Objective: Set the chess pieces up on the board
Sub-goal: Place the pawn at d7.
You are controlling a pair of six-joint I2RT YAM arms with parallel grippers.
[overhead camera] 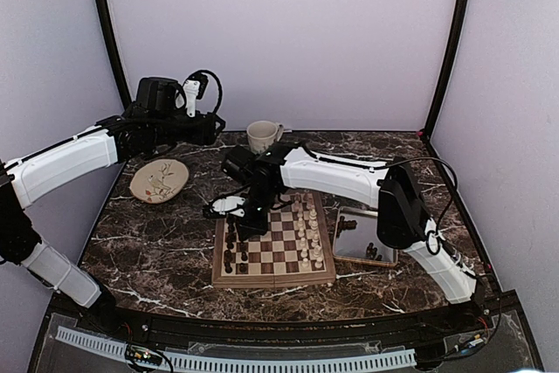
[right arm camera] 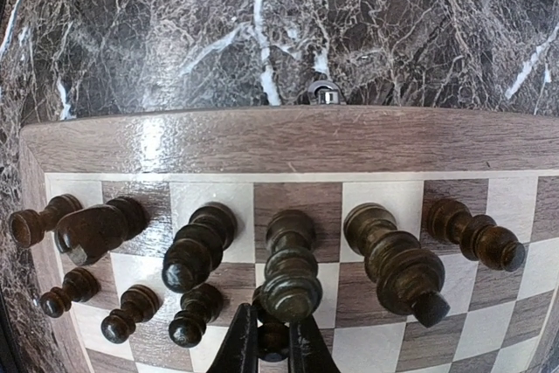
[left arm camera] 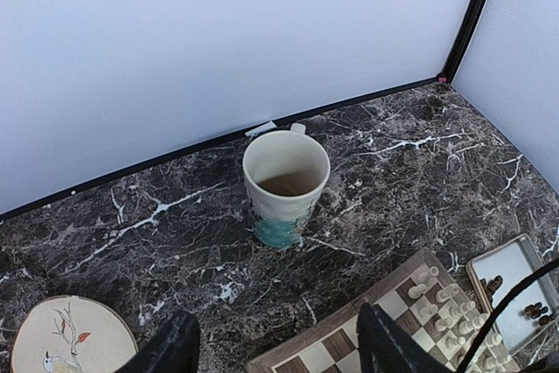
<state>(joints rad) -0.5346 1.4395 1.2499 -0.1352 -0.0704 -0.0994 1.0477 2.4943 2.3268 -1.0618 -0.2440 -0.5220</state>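
The right end effector (right arm camera: 273,328) is pinched together on what seems a dark pawn (right arm camera: 272,345), low over the board (right arm camera: 262,139) among the dark chess pieces (right arm camera: 389,259). It crowds the tall piece (right arm camera: 288,272) just beside it, so a crooked release or lift could topple that piece. The left end effector (left arm camera: 279,348) hangs apart, empty.

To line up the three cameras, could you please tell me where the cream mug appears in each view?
Top external: the mug sits back centre, beyond the chessboard.
Left wrist: the mug stands mid-frame, upright.
Right wrist: not in it.
Shared landmark: the chessboard, lower centre from above, bottom right in the left wrist view, filling the right wrist view.
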